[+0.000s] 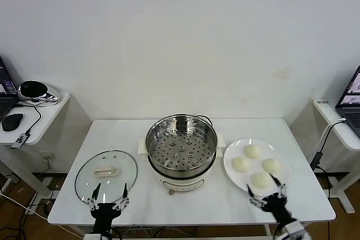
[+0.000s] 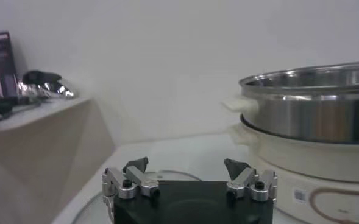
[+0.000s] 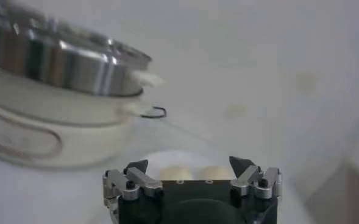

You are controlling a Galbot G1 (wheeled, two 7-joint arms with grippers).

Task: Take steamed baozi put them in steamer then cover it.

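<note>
Several cream-white baozi (image 1: 252,152) lie on a white plate (image 1: 230,167) at the right of the table; two (image 3: 176,173) show in the right wrist view. The steel steamer (image 1: 181,145) with its perforated tray stands uncovered at the table's middle, and shows in the left wrist view (image 2: 313,103) and the right wrist view (image 3: 57,58). The glass cover (image 1: 106,173) with its pale handle lies flat at the left. My right gripper (image 1: 266,189) is open and empty at the plate's near edge. My left gripper (image 1: 110,195) is open and empty at the cover's near edge.
The white table (image 1: 140,133) carries the steamer's white base (image 1: 180,184). Side desks stand at the left (image 1: 34,116) and at the right (image 1: 337,127), each with a laptop; a wall is behind.
</note>
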